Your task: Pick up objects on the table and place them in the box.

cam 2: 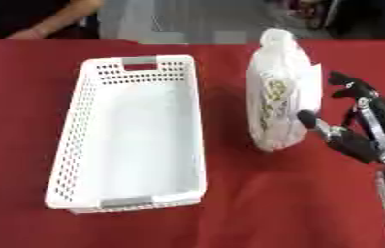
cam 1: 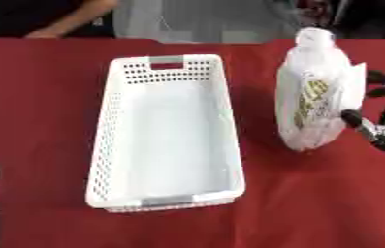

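While the left eye view shows my right hand (cam 1: 380, 127) against the white plastic bag with yellow print (cam 1: 316, 94), just right of the empty white perforated plastic basket (cam 1: 110, 126) on the red tabletop (cam 1: 314, 203), I judge the pick-up underway. Right eye view: thumb and fingers (cam 2: 348, 83) bracket the bag's side, partly curled; whether they grip, I cannot tell. Next: lift, carry left.

I seem to be working in a staged demo or lab space rather than anyone's home. My table is draped in a plain red cloth (cam 1: 42, 121), set up with one white perforated basket (cam 1: 166, 135) like a test station. Beyond the far edge I see grey floor (cam 2: 187, 19) and a person's arm (cam 1: 68, 22) resting at the table's rim.
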